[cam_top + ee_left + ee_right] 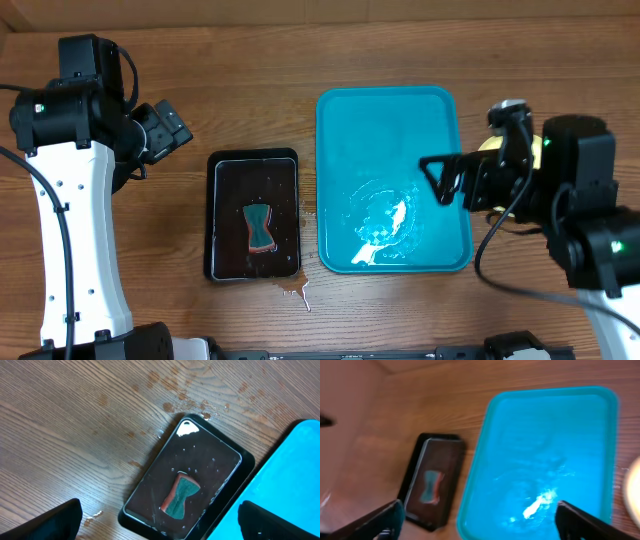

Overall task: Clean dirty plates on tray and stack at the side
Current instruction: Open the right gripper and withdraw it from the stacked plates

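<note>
- At right centre of the overhead frame, a pale-yellow plate edge point(490, 143) shows beside the turquoise tray point(380, 130); the arm hides how many plates there are.
- The tray holds only water, so stacking looks finished.
- The right gripper point(432, 180) hovers over the tray, jaws wide and empty; the left gripper point(172, 128) is likewise wide.
- Best to rise straight, clear of the stack and the tray lip.

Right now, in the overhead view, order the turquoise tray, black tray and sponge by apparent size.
1. turquoise tray, clearly the largest
2. black tray, noticeably smaller
3. sponge, lying inside the black tray, smallest by far
</note>
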You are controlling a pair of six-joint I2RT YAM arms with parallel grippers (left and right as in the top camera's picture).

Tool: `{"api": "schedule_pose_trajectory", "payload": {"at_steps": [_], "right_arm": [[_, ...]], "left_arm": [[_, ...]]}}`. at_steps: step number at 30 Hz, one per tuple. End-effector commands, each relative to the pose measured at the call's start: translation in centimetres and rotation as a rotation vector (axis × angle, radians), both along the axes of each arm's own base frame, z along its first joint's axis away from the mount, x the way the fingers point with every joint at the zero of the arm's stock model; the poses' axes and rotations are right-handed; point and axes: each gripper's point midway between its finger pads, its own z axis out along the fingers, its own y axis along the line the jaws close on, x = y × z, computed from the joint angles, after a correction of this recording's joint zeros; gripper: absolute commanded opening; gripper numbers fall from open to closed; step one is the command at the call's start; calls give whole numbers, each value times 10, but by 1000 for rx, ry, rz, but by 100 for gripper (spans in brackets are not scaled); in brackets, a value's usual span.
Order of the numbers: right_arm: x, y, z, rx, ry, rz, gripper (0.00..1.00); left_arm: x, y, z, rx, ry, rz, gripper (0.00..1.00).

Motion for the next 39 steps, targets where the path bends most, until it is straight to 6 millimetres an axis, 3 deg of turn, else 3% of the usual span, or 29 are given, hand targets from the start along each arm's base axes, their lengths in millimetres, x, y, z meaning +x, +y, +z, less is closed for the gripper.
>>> {"api": "schedule_pose_trajectory", "payload": {"at_steps": [1,10,14,19,25,30,39], "right_arm": [[-8,11,9,-8,-40,58,100],[-10,9,1,-6,15,36,100],[4,1,21,-27,-107,-16,100],[5,-25,55,-78,-283,-147,100],[-9,-81,87,-125,-533,-415,100],[-27,-106,67,-85,-657,-496,100],[-43,-119,-6,-91,-707,-552,100]], "left_arm": [[2,4,2,19,-6,-11,100],[2,4,2,19,-6,-11,100],[2,4,2,19,-6,-11,100],[2,4,2,19,-6,-11,100],[2,4,2,19,-6,-11,100],[2,4,2,19,-6,-11,100],[2,4,2,19,-6,-11,100]]}}
